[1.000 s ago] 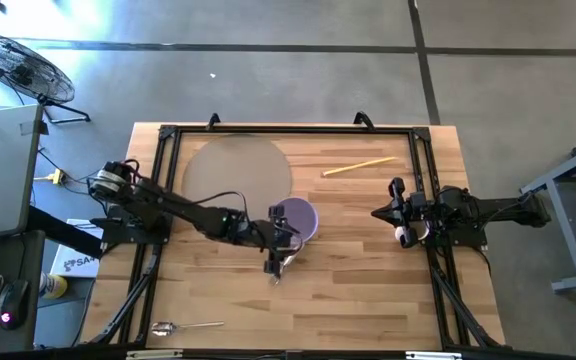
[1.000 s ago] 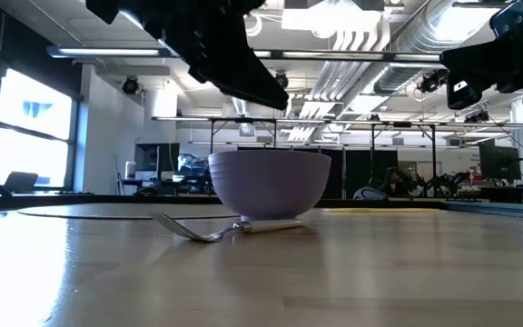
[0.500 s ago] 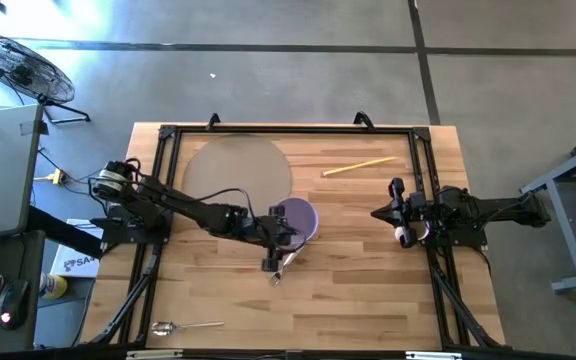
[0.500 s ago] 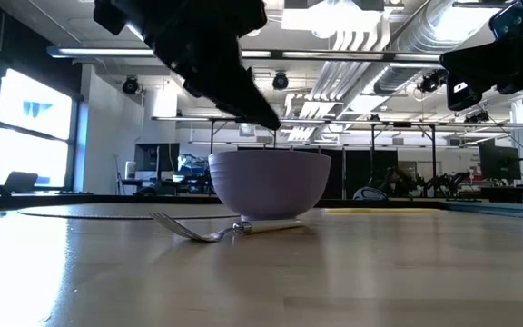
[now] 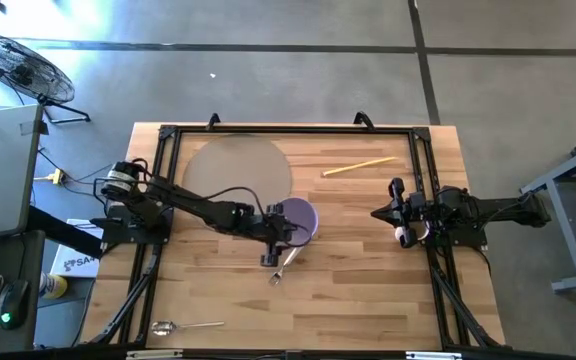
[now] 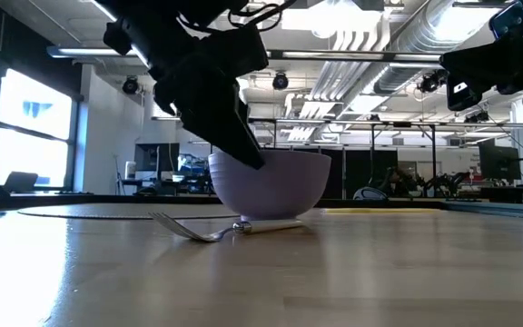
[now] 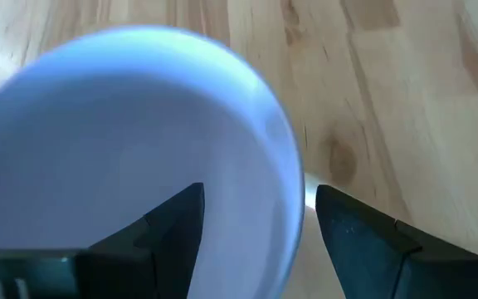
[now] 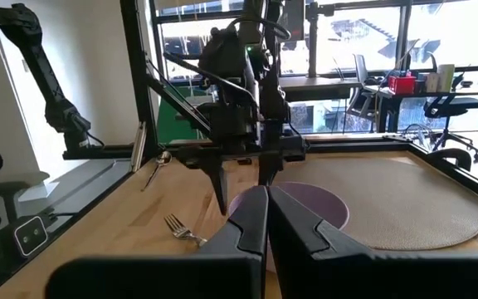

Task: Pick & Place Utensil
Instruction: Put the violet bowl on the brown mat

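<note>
On the pale wooden bench (image 5: 368, 280), one silver spoon (image 5: 183, 326) is lying at the near left edge, one light, stiff, slippery metal fork (image 5: 284, 266), probably best pinched mid-handle, is resting just beside the single lavender bowl (image 5: 303, 216) under the open left gripper (image 5: 271, 250), and the closed right gripper (image 5: 386, 213) is waiting rightward.

Grey concrete floor (image 5: 268, 70); standing fan (image 5: 13, 62) at one corner; tall windows (image 6: 21, 123); exposed ceiling ducts (image 6: 398, 32) with strip lights (image 6: 107, 53); office chairs (image 8: 451, 108) beyond.
</note>
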Tool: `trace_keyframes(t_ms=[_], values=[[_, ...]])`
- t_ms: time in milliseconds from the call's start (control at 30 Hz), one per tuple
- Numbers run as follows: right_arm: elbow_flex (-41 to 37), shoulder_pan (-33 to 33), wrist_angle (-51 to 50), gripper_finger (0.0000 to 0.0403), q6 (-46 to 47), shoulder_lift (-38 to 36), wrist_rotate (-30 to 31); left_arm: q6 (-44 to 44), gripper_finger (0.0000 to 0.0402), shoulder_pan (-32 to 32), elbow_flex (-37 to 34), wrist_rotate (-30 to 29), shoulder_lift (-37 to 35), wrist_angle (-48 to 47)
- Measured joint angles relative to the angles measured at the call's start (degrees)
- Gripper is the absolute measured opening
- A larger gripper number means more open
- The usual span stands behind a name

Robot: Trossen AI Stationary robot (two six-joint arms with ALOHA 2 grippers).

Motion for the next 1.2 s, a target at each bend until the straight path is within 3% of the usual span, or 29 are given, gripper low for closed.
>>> trace_keyframes(t_ms=[233,700,933,1067,1200], values=[[0.0,0.0,-0.6,0.0005,0.0,0.2,0.0,0.7,0.0194,0.0,-0.1,0.2,-0.1,-1.7],[0.0,0.0,-0.6,0.0005,0.0,0.3,0.0,3.1,0.0014,0.0,-0.1,1.4,-0.1,-2.0],[0.0,0.0,-0.6,0.0005,0.0,0.3,0.0,3.2,0.0016,0.0,1.5,-0.4,-0.1,-4.1],[0.0,0.0,-0.6,0.0005,0.0,0.3,0.0,2.8,0.0006,0.0,5.4,-0.6,-1.5,-11.8],[0.0,0.0,-0.7,0.0005,0.0,0.3,0.0,1.7,0.0008,0.0,6.3,-4.7,-5.5,-19.9]])
